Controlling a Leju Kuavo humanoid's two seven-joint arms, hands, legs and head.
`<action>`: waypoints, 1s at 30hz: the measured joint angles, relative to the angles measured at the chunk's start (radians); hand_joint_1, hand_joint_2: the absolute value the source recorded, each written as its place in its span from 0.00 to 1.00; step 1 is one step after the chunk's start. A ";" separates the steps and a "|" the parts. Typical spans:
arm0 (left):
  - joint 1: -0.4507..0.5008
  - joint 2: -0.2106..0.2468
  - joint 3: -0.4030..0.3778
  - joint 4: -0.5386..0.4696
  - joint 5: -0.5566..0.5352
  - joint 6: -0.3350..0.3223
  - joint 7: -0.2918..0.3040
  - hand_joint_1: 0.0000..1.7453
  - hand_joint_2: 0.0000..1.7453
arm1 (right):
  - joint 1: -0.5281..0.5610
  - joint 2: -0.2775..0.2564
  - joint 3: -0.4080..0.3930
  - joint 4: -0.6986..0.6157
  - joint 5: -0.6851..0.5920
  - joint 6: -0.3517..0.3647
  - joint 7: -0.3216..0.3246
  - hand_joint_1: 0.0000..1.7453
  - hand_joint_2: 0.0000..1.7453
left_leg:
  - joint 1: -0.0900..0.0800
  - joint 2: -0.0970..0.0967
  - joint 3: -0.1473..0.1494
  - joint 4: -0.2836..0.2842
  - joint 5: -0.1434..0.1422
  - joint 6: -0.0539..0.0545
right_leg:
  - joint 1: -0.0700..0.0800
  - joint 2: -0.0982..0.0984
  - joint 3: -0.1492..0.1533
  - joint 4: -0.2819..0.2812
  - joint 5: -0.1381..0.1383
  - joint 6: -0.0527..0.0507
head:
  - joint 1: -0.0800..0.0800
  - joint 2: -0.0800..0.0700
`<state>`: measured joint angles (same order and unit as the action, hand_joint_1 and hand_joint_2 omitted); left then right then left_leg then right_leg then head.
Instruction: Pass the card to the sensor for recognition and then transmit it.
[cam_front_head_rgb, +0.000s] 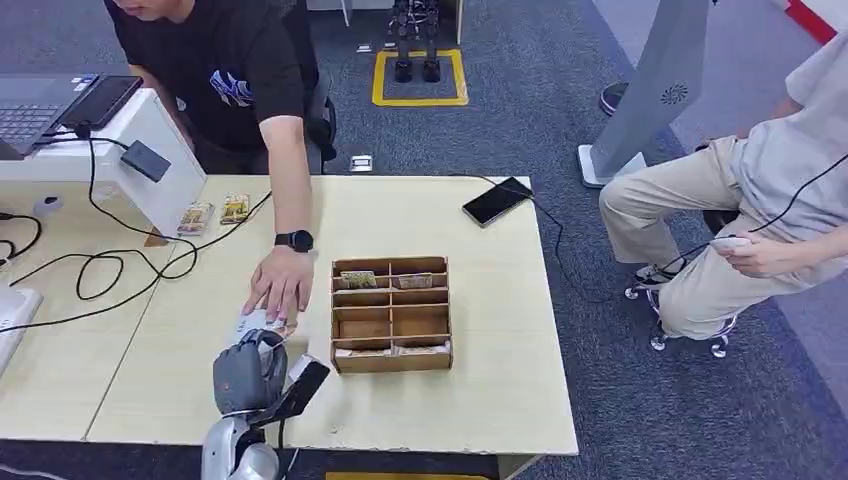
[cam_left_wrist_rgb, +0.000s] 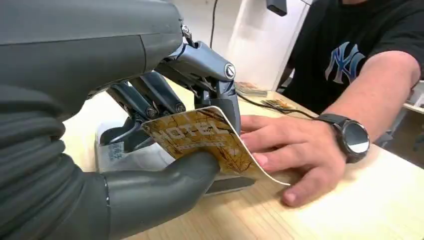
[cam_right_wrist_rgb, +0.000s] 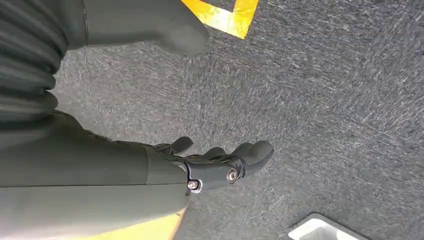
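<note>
My left hand (cam_front_head_rgb: 250, 375) (cam_left_wrist_rgb: 165, 130) pinches a gold hotel card (cam_left_wrist_rgb: 210, 142) between thumb and fingers, low over the table. The card hangs just above a flat white sensor pad (cam_front_head_rgb: 250, 323) (cam_left_wrist_rgb: 135, 155). A person's hand (cam_front_head_rgb: 280, 285) (cam_left_wrist_rgb: 295, 155) with a black watch rests on the table against the pad's far side, close to the card's edge. My right hand (cam_right_wrist_rgb: 220, 162) hangs over the grey carpet, fingers apart and holding nothing.
A wooden compartment box (cam_front_head_rgb: 391, 313) with a few cards stands right of my left hand. A black phone (cam_front_head_rgb: 497, 200) lies at the far right of the table. Cables (cam_front_head_rgb: 110, 265), a laptop (cam_front_head_rgb: 30, 105) and a white stand (cam_front_head_rgb: 150, 160) sit at the left. A seated person (cam_front_head_rgb: 760, 220) is right of the table.
</note>
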<state>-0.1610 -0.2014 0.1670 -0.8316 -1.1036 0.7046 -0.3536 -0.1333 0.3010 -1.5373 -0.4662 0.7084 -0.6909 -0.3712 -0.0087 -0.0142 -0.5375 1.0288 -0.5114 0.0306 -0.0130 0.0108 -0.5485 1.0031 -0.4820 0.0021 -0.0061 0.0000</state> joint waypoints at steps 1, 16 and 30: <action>0.000 0.004 -0.012 0.002 0.002 0.000 0.007 1.00 1.00 | 0.000 -0.001 0.000 0.003 0.000 0.000 -0.003 0.00 1.00 | 0.000 0.000 0.000 0.000 0.000 0.000 | 0.000 0.000 0.000 0.000 0.000 0.000 | 0.000 0.000; 0.003 0.036 -0.090 0.006 0.001 0.001 0.054 1.00 1.00 | 0.000 -0.007 0.000 0.017 0.004 0.000 -0.002 0.00 1.00 | 0.000 -0.001 0.001 0.000 0.000 0.000 | 0.000 -0.001 0.002 0.000 0.000 0.000 | 0.000 0.000; 0.028 -0.032 -0.164 -0.415 0.620 -0.032 -0.005 1.00 1.00 | 0.000 0.018 0.000 -0.060 0.051 0.000 0.070 0.00 1.00 | 0.001 0.000 -0.003 0.002 0.001 0.001 | 0.001 -0.001 -0.003 0.000 0.002 0.000 | 0.000 0.000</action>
<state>-0.1335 -0.2338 0.0028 -1.2461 -0.4835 0.6729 -0.3587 -0.1337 0.3185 -1.5373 -0.5264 0.7591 -0.6909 -0.3010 -0.0080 -0.0142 -0.5405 1.0307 -0.5101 0.0317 -0.0123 0.0103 -0.5520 1.0032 -0.4799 0.0020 -0.0061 0.0000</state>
